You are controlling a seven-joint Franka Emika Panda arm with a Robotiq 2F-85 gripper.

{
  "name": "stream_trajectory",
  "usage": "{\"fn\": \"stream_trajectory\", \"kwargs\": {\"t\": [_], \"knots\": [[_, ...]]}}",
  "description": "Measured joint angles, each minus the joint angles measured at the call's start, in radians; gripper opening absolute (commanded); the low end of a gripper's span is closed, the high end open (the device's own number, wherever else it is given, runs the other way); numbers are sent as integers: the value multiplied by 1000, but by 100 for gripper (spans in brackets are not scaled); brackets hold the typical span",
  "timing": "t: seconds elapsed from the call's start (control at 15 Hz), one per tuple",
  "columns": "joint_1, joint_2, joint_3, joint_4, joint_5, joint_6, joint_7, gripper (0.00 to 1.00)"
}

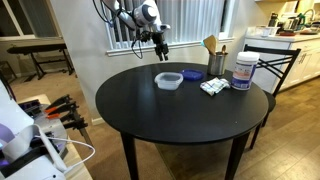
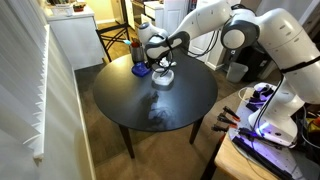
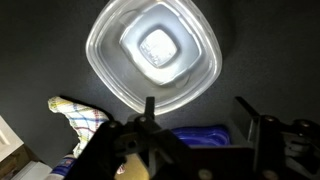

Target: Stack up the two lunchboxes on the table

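A clear plastic lunchbox [image 1: 168,80] sits on the round black table [image 1: 180,115], toward its far side. It also shows in the other exterior view [image 2: 163,78] and fills the top of the wrist view [image 3: 155,50]. There it shows concentric rounded outlines. The second lunchbox, a blue one, is beside it. My gripper [image 1: 158,44] hangs in the air above and behind the lunchbox, open and empty. In the wrist view its fingers [image 3: 197,115] are spread wide, with nothing between them.
The blue lunchbox [image 1: 190,73] lies just beside the clear one, under the gripper in the wrist view [image 3: 200,135]. A checked cloth [image 1: 212,87], a white jar with a blue lid [image 1: 243,70] and a utensil holder [image 1: 216,62] stand to one side. A chair [image 1: 275,60] stands behind the table.
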Motion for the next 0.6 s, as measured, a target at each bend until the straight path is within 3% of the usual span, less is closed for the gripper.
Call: {"fn": "stream_trajectory", "kwargs": {"t": [0.6], "knots": [[44,-49,0,-28,0,0,0,100]]}}
